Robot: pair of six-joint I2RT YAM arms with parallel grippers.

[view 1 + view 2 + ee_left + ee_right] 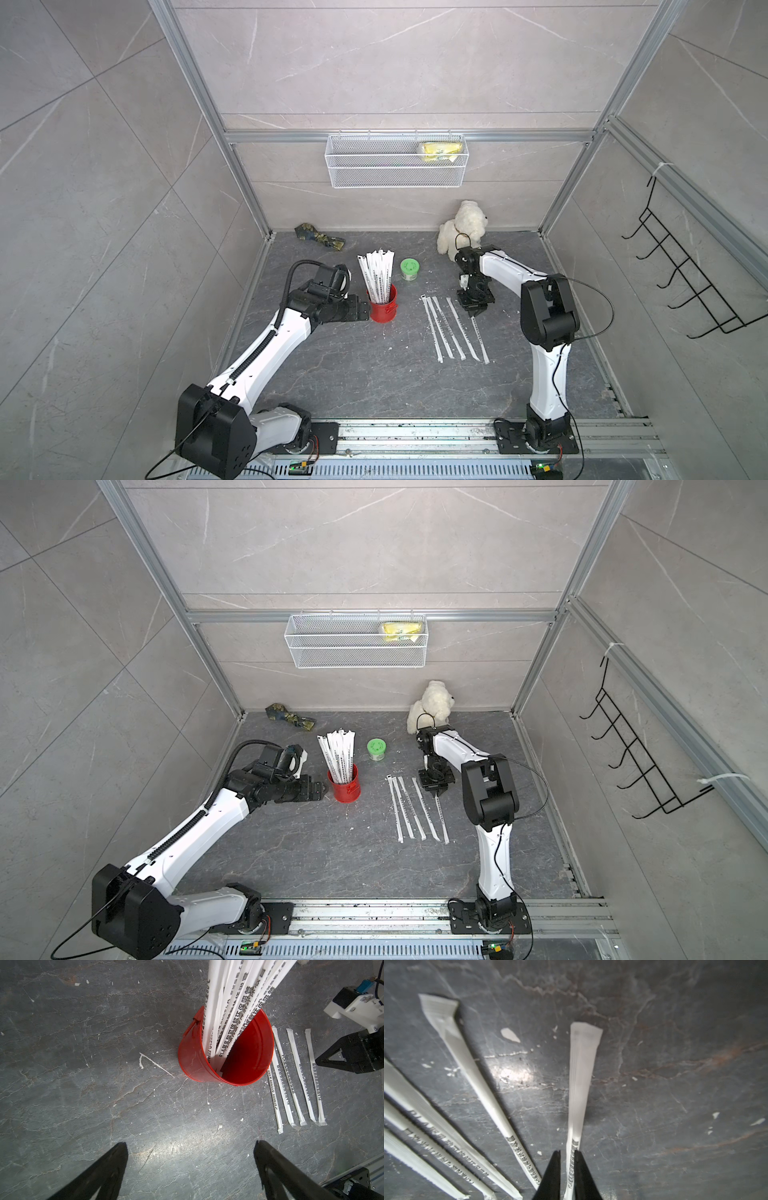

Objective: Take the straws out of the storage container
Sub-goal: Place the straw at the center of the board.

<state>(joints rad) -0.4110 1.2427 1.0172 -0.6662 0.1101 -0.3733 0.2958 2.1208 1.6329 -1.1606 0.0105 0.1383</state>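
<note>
Nearest us on the dark tabletop (353,386), five straws (296,1076) lie flat in a loose row, out of the can and well apart from it. At the far end of the outermost straw (580,1084) the right claw (567,1151) points down with its fingers nearly together on either side of the paper. A sliver of dark shows beside one finger, so we cannot tell whether it pinches the wrapper or merely flanks it. A little farther back the red can (383,309) stands upright, with a thick bundle (378,272) of straws fanning out of its mouth, much of each standing clear above the rim. The left claw (365,309) sits near the can's side, aimed at it, spread wide and empty. We judge these straws very light and slender, their paper sleeves thin, easily creased and likely to slide against each other. A gentle, nearly full close should do. We would take hold high up, where the fanned tips stand apart from their neighbours, and draw straight up along the straw's own length. The can looks light too and may tip or skid, so bracing its wall seems wise. Beyond it sit a green-lidded jar (409,268), then a plush toy (463,228) and a patterned cloth (320,239) by the back wall, with a wire basket (374,174) hung above.
</note>
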